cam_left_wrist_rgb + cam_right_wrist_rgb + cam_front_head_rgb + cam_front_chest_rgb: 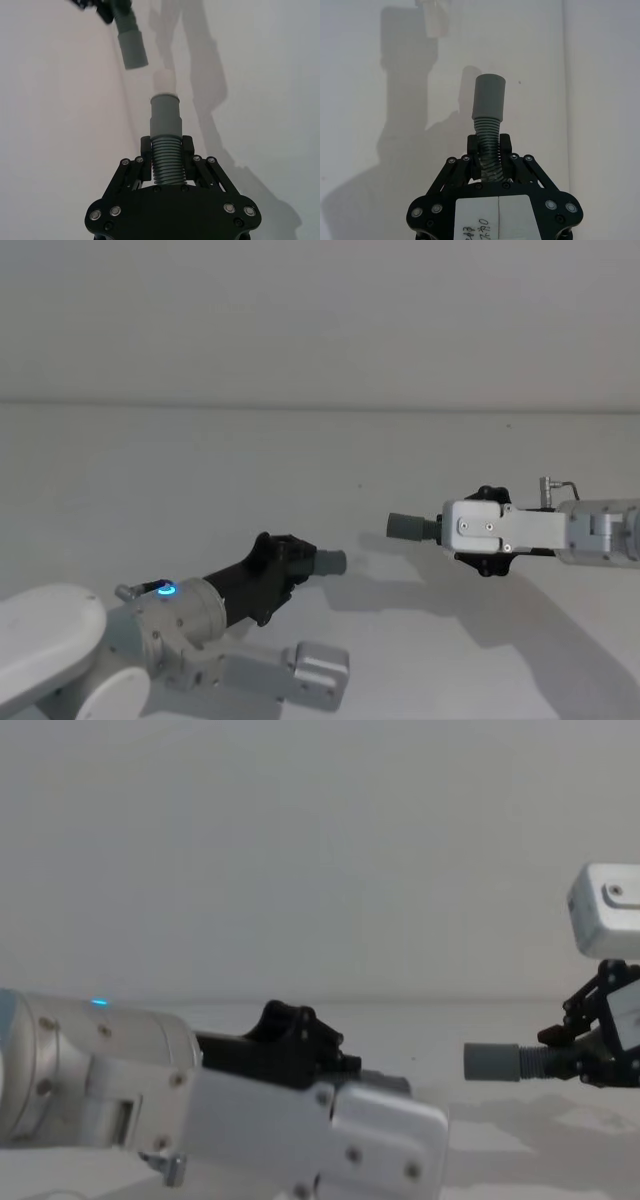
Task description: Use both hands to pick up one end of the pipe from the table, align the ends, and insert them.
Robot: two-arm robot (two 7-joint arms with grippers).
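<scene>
The left hand (pixel 302 564) and right hand (pixel 445 528) are each clamped on ribbed pipe (pixel 167 162), cuffs (pixel 405 526) held apart and offset above the table (pixel 150 500), so rims could be butted if pushed together unaligned.

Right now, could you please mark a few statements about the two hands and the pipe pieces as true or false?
1. The left hand is shut on the left pipe piece, and the right hand is shut on the right pipe piece. True.
2. The left cuff and the right cuff are already pushed together. False: a clear gap separates their open mouths.
3. Each hand grips its piece by the smooth cuff. False: each grips the ribbed part just behind the cuff, which sticks out past the fingers.
4. A blue light glows on the left arm. True.
</scene>
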